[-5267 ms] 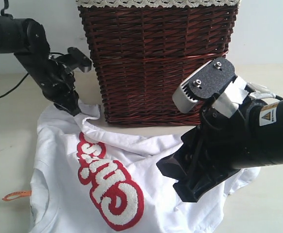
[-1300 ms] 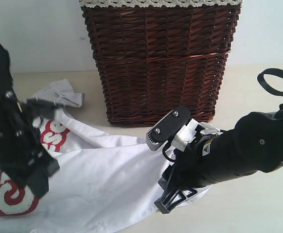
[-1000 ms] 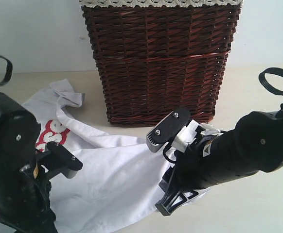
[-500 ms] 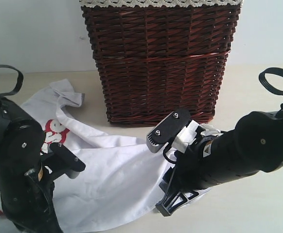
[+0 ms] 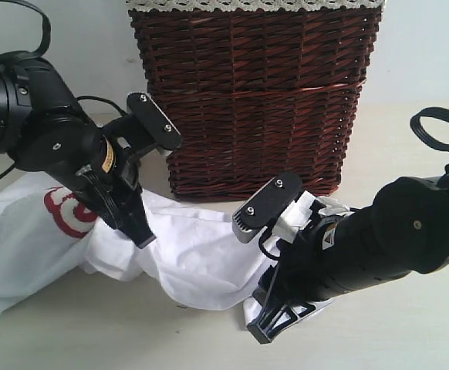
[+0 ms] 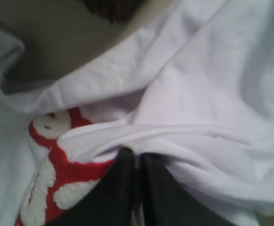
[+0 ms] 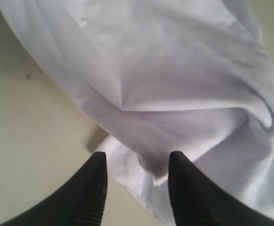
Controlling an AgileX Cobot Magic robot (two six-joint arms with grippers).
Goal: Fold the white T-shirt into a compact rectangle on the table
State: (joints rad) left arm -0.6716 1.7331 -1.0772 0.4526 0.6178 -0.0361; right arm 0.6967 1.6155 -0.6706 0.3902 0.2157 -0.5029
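The white T-shirt lies bunched on the table, stretched from the left edge to the right arm. Part of its red-outlined lettering shows at the left. My left gripper hangs above the shirt's middle, shut on a pinched fold of white cloth, with red letters beside its fingers. My right gripper sits low at the shirt's right end. Its jaws stand apart, and a loose edge of the T-shirt lies between them unpinched in the right wrist view.
A tall dark brown wicker basket with a lace-trimmed liner stands just behind the shirt. Bare beige tabletop shows in front of the shirt and to the right of the right arm. A black cable loop arches over the right arm.
My left gripper shut on the shirt at the front left, then rose and swung toward the basket, dragging the cloth into a raised fold. The right arm has moved lower.
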